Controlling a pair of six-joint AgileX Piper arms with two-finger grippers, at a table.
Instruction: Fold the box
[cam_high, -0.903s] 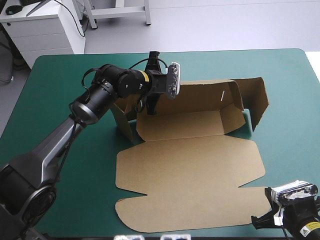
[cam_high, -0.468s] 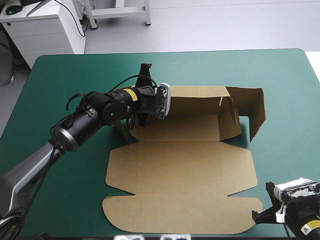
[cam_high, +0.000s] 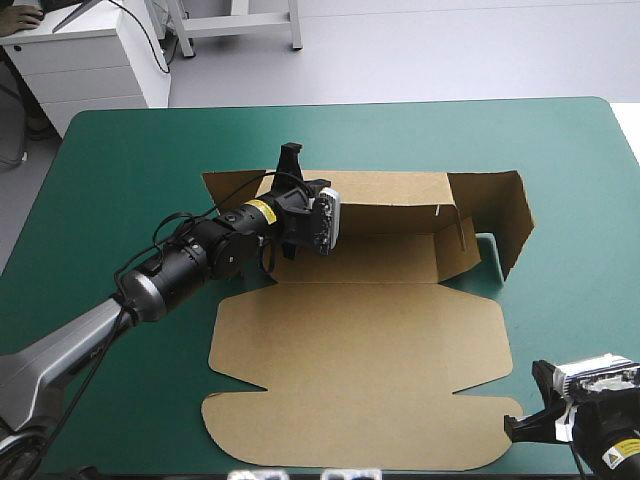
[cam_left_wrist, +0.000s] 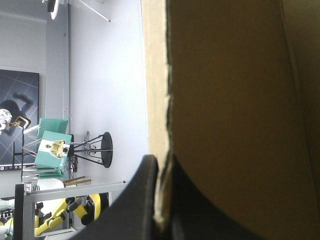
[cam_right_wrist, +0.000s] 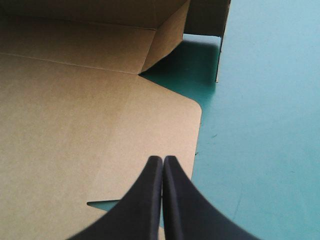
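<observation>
The brown box (cam_high: 360, 340) lies mid-table, its lid flat toward the near edge. Its back wall (cam_high: 390, 200) and right side wall (cam_high: 508, 215) stand raised. My left gripper (cam_high: 289, 165) is at the left end of the back wall, shut on the board's upper edge. In the left wrist view the box (cam_left_wrist: 240, 125) fills the space ahead, and the left gripper (cam_left_wrist: 161, 165) pinches its edge between the black fingers. My right gripper (cam_high: 520, 430) is shut and holds nothing. It hovers by the lid's near right corner, over the box (cam_right_wrist: 75, 125), as the right gripper (cam_right_wrist: 162, 160) shows.
The teal-green cover (cam_high: 580, 200) runs wide to the right of the box and along the far edge. The table's near edge lies just in front of the lid's front tabs (cam_high: 260, 430).
The left gripper has swung left and nearer, taking the box with it. The back wall's left end now stands up. The right gripper has barely moved.
</observation>
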